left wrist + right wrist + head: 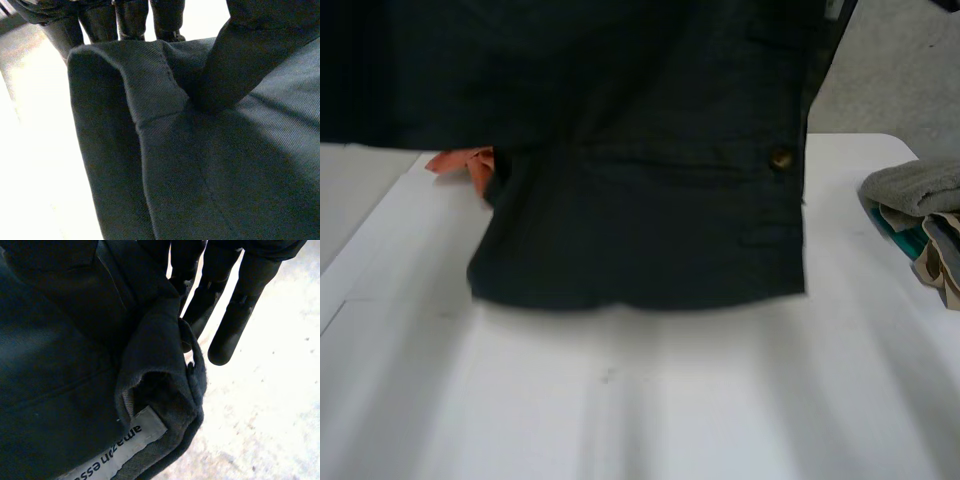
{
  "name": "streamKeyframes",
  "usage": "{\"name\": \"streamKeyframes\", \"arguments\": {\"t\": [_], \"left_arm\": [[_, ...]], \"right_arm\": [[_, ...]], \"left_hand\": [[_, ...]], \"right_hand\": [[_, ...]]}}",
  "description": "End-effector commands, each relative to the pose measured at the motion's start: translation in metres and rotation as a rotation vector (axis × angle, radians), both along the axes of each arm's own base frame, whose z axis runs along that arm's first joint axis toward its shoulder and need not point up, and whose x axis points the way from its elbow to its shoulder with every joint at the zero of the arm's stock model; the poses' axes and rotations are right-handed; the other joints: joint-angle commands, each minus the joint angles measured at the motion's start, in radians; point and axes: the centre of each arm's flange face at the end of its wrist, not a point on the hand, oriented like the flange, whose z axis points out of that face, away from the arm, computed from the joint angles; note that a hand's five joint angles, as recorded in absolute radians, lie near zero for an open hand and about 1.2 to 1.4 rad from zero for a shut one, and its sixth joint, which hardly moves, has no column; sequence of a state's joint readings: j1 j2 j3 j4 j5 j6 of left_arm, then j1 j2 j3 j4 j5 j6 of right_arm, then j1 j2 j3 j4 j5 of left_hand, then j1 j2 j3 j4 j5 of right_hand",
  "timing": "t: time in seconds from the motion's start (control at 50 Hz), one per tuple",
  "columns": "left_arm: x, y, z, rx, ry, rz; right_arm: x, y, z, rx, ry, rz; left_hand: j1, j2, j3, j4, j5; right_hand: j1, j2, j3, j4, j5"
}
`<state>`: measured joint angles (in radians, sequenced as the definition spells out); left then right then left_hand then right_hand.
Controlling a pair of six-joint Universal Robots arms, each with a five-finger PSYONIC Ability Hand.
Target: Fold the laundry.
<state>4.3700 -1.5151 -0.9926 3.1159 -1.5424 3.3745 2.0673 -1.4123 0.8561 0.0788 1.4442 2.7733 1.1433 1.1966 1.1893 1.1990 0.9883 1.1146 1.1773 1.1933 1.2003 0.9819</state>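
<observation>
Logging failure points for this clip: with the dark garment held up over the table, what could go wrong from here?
1. The right hand pinches just a bunched edge of the dark garment near its label; that could slip free.
2. The hem hangs close to the white table, so lowering may crumple it.
3. The orange cloth lies right behind the garment and might get dragged along.
</observation>
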Motion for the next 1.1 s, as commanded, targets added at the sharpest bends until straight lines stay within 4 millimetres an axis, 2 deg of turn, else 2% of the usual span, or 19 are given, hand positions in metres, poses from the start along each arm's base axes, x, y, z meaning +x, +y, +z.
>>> {"name": "streamKeyframes", "arguments": {"t": [0.02, 0.14, 0.2, 0.28, 0.32, 0.34, 0.36, 0.38, 0.4, 0.48, 0.56, 0.66, 0.8, 0.82, 0.88, 0.94, 0.96, 1.04, 1.1], "left_arm": [[-0.022, -0.055, -0.049, 0.127, -0.06, -0.01], [-0.052, -0.114, -0.121, 0.234, -0.118, -0.048], [-0.065, -0.144, -0.159, 0.252, -0.14, -0.053], [-0.076, -0.181, -0.193, 0.233, -0.135, -0.046], [-0.079, -0.194, -0.203, 0.225, -0.126, -0.04], [-0.08, -0.199, -0.206, 0.22, -0.122, -0.039], [-0.084, -0.207, -0.213, 0.22, -0.117, -0.043], [-0.085, -0.209, -0.215, 0.223, -0.114, -0.047], [-0.086, -0.211, -0.215, 0.224, -0.108, -0.045], [-0.083, -0.213, -0.215, 0.256, -0.092, -0.022], [-0.075, -0.205, -0.21, 0.303, -0.081, 0.036], [-0.061, -0.178, -0.207, 0.39, -0.124, 0.099], [-0.046, -0.088, -0.225, 0.598, -0.317, 0.082], [-0.042, -0.063, -0.232, 0.653, -0.362, 0.064], [-0.033, -0.012, -0.248, 0.764, -0.438, 0.018], [-0.028, 0.024, -0.262, 0.837, -0.494, -0.026], [-0.023, 0.046, -0.272, 0.882, -0.531, -0.056], [-0.011, 0.085, -0.303, 1.0, -0.614, -0.096], [-0.005, 0.095, -0.318, 1.043, -0.632, -0.096]], "right_arm": [[0.02, -0.045, -0.066, 0.175, 0.08, -0.023], [0.039, -0.079, -0.145, 0.305, 0.136, -0.071], [0.045, -0.098, -0.176, 0.31, 0.12, -0.136], [0.049, -0.123, -0.203, 0.241, 0.089, -0.261], [0.053, -0.13, -0.212, 0.199, 0.087, -0.297], [0.056, -0.132, -0.216, 0.178, 0.085, -0.306], [0.066, -0.134, -0.223, 0.133, 0.095, -0.296], [0.071, -0.134, -0.225, 0.112, 0.106, -0.287], [0.075, -0.134, -0.228, 0.096, 0.125, -0.276], [0.083, -0.129, -0.235, 0.1, 0.218, -0.234], [0.075, -0.124, -0.225, 0.155, 0.225, -0.204], [0.058, -0.107, -0.215, 0.254, 0.301, -0.173], [0.024, -0.051, -0.218, 0.458, 0.522, -0.02], [0.015, -0.037, -0.223, 0.508, 0.565, 0.011], [0.001, -0.017, -0.232, 0.583, 0.628, 0.053], [-0.014, 0.005, -0.247, 0.654, 0.696, 0.101], [-0.018, 0.01, -0.251, 0.666, 0.708, 0.11], [-0.035, 0.028, -0.28, 0.721, 0.73, 0.149], [-0.039, 0.03, -0.296, 0.711, 0.718, 0.159]], "left_hand": [[0.253, 0.2, 0.207, 0.197, 0.233], [0.253, 0.2, 0.207, 0.197, 0.233], [0.253, 0.2, 0.207, 0.197, 0.233], [0.253, 0.2, 0.207, 0.197, 0.233], [0.253, 0.2, 0.207, 0.197, 0.233], [0.149, 0.095, 0.103, 0.093, 0.129], [-0.527, -0.58, -0.573, -0.582, -0.546], [-0.894, -0.947, -0.94, -0.95, -0.913], [-0.969, -1.022, -1.015, -1.024, -0.988], [-0.969, -1.022, -1.015, -1.024, -0.988], [-0.969, -1.022, -1.015, -1.024, -0.988], [-0.969, -1.022, -1.015, -1.024, -0.988], [-0.969, -1.022, -1.015, -1.024, -0.988], [-0.893, -0.946, -0.939, -0.949, -0.912], [-0.722, -0.776, -0.768, -0.778, -0.742], [-0.572, -0.625, -0.618, -0.628, -0.592], [-0.485, -0.538, -0.53, -0.54, -0.504], [-0.466, -0.519, -0.512, -0.522, -0.485], [-0.522, -0.575, -0.568, -0.577, -0.541]], "right_hand": [[0.282, 0.219, 0.203, 0.196, 0.24], [0.282, 0.219, 0.203, 0.196, 0.24], [0.282, 0.219, 0.203, 0.196, 0.24], [0.282, 0.219, 0.203, 0.196, 0.24], [0.252, 0.19, 0.174, 0.167, 0.21], [-0.036, -0.099, -0.114, -0.122, -0.078], [-0.919, -0.982, -0.998, -1.005, -0.961], [-0.94, -1.003, -1.019, -1.026, -0.982], [-0.94, -1.003, -1.019, -1.026, -0.982], [-0.94, -1.003, -1.019, -1.026, -0.982], [-0.94, -1.003, -1.019, -1.026, -0.982], [-0.94, -1.003, -1.019, -1.026, -0.982], [-0.94, -1.003, -1.019, -1.026, -0.982], [-0.865, -0.927, -0.943, -0.95, -0.907], [-0.767, -0.83, -0.846, -0.853, -0.809], [-0.571, -0.633, -0.649, -0.656, -0.612], [-0.538, -0.601, -0.617, -0.624, -0.58], [-0.476, -0.539, -0.555, -0.562, -0.518], [-0.473, -0.536, -0.552, -0.559, -0.515]]}}
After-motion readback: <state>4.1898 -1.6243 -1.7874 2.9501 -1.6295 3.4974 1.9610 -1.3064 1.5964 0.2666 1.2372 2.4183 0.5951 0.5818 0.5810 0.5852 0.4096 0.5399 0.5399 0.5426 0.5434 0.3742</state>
